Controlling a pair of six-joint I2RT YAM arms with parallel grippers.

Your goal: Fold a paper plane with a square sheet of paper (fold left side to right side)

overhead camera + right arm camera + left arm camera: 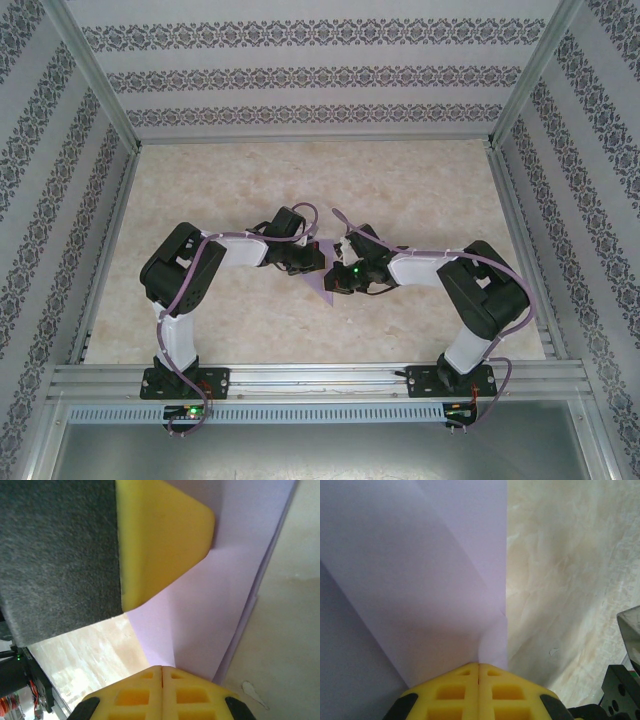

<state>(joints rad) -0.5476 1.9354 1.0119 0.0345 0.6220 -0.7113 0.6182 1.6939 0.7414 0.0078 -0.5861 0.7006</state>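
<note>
The lavender sheet of paper (322, 283) lies folded in layers at the table's middle, a pointed tip toward the near edge. My left gripper (306, 262) is shut, its yellow fingertips (470, 672) resting on the paper (420, 580) beside its straight right edge. My right gripper (342, 272) is shut too, and its tips (172, 677) meet a crease in the paper (225, 595). The left gripper's yellow finger (160, 535) presses the same sheet just ahead of it. Whether either pair of jaws pinches paper is hidden.
The marbled beige tabletop (300, 190) stretches around the paper. Patterned walls (310, 75) with aluminium rails close the back and both sides. Both arm bases (185, 380) stand on the rail at the near edge.
</note>
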